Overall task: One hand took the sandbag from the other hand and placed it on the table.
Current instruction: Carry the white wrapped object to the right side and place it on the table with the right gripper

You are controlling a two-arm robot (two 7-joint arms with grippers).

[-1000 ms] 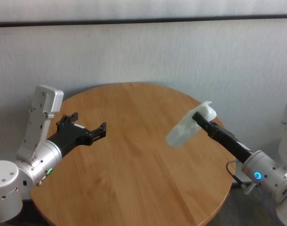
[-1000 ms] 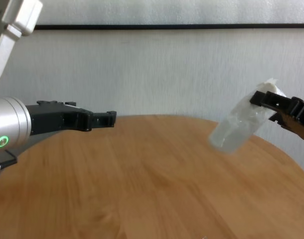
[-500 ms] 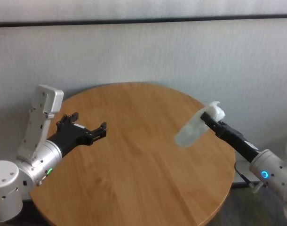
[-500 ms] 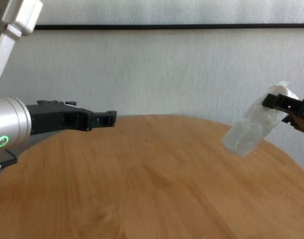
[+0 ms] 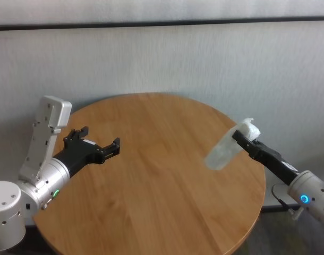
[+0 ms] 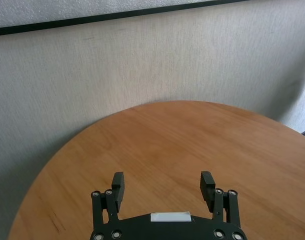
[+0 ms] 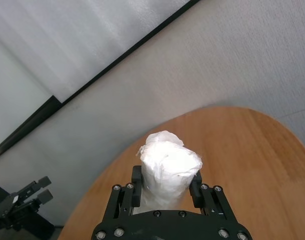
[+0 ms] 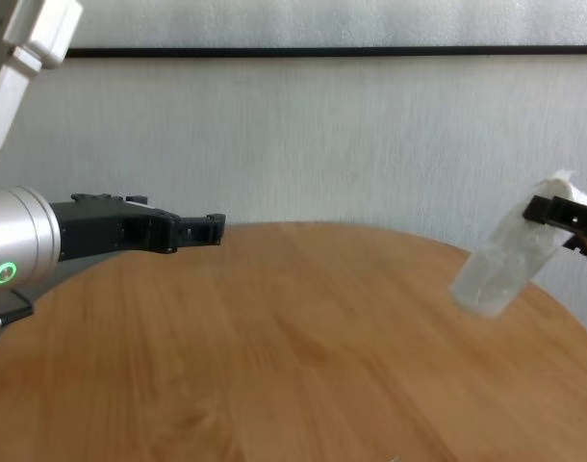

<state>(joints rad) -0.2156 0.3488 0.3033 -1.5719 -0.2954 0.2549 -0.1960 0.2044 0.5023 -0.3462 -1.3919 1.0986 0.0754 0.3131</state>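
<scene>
1. The left end effector [image 5: 103,150] hovers above the left part of the round wooden desk [image 5: 151,180], on a silver wrist with a green light; it points toward the desk's middle
2. Its two black fingers [image 6: 118,183] stand apart with nothing between them, as the left wrist view shows; the desk surface [image 6: 192,145] lies beneath them
3. In the chest view the same left end effector [image 8: 202,227] reaches out level above the desk [image 8: 274,366], clear of the wood
4. The sandbag [image 5: 226,150], a white crinkly bag, hangs in the air over the desk's right edge, tilted, its lower end pointing down toward the desk and not touching it
5. The right end effector [image 5: 246,137] is clamped on the sandbag's upper end, over the desk near its right rim, on a wrist with a blue light
6. In the right wrist view the sandbag [image 7: 168,170] sits squeezed between the fingers [image 7: 136,186] of the right end effector [image 7: 165,192], its crimped top sticking out past them
</scene>
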